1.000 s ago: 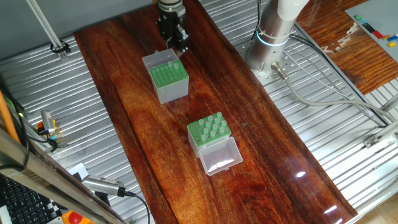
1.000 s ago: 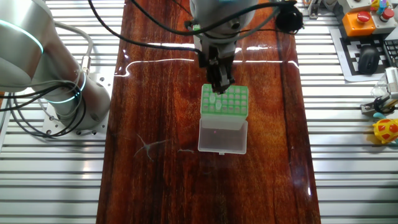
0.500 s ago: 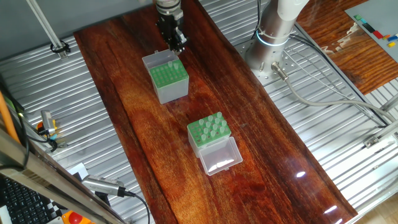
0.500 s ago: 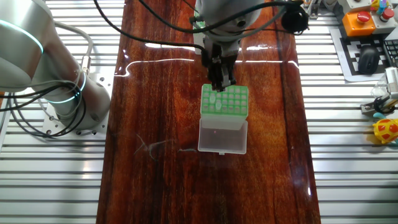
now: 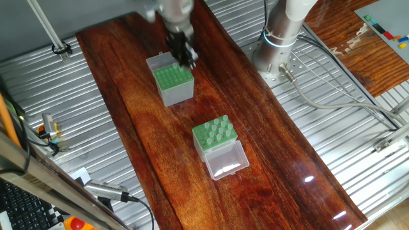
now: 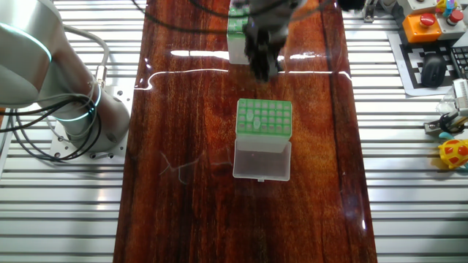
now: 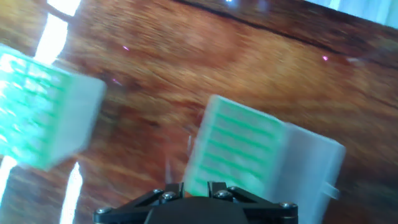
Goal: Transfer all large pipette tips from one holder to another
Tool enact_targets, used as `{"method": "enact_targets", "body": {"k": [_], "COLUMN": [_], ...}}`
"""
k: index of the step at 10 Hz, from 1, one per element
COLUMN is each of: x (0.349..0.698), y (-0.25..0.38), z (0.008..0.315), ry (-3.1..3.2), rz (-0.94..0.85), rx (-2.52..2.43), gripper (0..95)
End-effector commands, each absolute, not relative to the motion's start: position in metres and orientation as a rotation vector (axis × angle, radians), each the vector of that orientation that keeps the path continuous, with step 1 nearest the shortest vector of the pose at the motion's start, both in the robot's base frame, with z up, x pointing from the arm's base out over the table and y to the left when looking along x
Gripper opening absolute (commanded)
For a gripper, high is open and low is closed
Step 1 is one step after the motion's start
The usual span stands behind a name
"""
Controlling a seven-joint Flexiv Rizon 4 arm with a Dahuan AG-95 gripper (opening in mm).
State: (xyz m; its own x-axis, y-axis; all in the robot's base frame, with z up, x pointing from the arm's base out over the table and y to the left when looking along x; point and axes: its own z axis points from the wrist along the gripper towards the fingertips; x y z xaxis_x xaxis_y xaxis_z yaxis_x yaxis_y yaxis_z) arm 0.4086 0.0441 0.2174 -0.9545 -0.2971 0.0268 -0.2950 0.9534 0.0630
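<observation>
My gripper (image 5: 185,59) blurred over the grey box (image 5: 172,84) — jaws unclear, can't tell — clear box (image 5: 215,138) well apart.

Picture is motion-blurred. Black gripper body (image 7: 193,205) sits at bottom edge; fingertips not visible, jaw state unclear. Just ahead of it: green-grid-topped box with whitish hinged lid (image 7: 261,155) open to the right. Second green-topped box with pale sides (image 7: 46,115) far left. Both on glossy dark-red wooden tabletop (image 7: 186,68).
</observation>
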Motion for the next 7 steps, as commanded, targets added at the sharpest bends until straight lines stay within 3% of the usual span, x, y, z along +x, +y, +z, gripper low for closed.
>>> {"method": "enact_targets", "body": {"k": [1, 6, 7], "x": [0.411, 0.413, 0.420], "y": [0.071, 0.081, 0.109], "z": [0.215, 0.213, 0.209], "ry": [-3.091, -3.031, -3.040], "rz": [-0.021, -0.055, -0.052], "rx": [0.262, 0.474, 0.416], "gripper": [19.0, 19.0, 38.0]}}
